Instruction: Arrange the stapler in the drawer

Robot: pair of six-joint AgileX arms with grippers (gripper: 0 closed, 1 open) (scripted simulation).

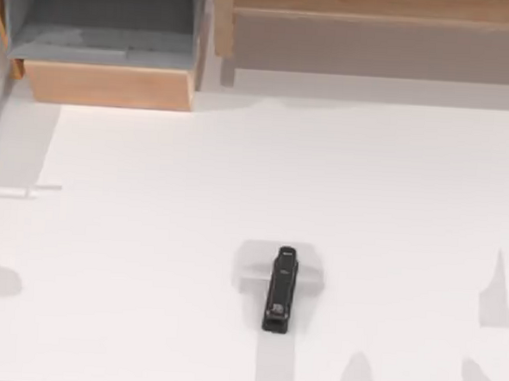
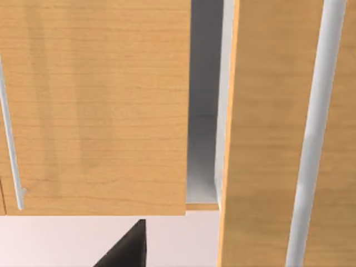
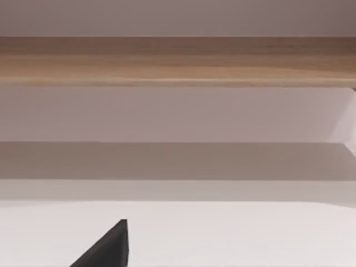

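Peeking into each wrist view is one dark fingertip: the left gripper (image 2: 125, 247) faces the drawer's tan front, the right gripper (image 3: 105, 247) a long wooden unit (image 1: 385, 34) across bare table. A single tip of each is cut off at the frame edge, so I cannot tell how wide either pincer stands, and neither holds anything that I can see. Both arms look parked (nothing reaches over the work area in the top view). Further out, the stapler (image 1: 280, 289) lies flat, lengthwise, near the front middle of the table (image 1: 148, 236), well apart from the drawer (image 1: 105, 85) at the back left. That drawer stands pulled open, likely to receive it; part of its grey floor is hidden behind its walls.
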